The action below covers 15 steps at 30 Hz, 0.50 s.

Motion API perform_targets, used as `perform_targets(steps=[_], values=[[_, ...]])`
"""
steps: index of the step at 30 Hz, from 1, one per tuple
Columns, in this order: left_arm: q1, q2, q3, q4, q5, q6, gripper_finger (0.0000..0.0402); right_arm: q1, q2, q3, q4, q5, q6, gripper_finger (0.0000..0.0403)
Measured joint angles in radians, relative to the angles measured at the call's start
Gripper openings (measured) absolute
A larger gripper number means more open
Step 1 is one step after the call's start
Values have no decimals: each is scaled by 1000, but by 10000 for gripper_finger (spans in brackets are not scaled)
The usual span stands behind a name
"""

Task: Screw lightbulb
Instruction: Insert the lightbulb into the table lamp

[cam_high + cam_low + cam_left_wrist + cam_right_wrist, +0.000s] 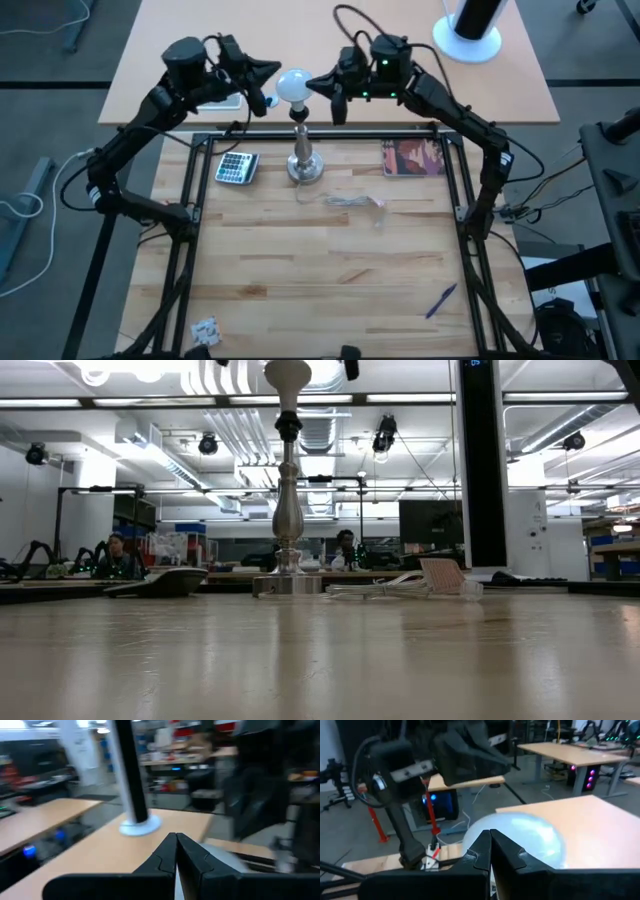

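I have the lightbulb (293, 86) sitting on top of the silver stand (304, 160), at the far edge of the wooden table (330, 280). My left gripper (278, 69) points at it from one side, fingers clenched together and grasping nothing. My right gripper (310, 83) faces it from the other side, also pinched closed; its tips look just short of the glass, though I can't be sure. A calculator (236, 167) lies beside the stand.
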Motion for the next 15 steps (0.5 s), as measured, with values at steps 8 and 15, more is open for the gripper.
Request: perform_targets(steps=[8, 15], values=[[7, 44, 3, -109, 27, 5, 0, 7, 30, 0, 6, 0, -2, 0], [7, 67, 5, -127, 30, -20, 0, 5, 29, -18, 6, 51, -9, 0]])
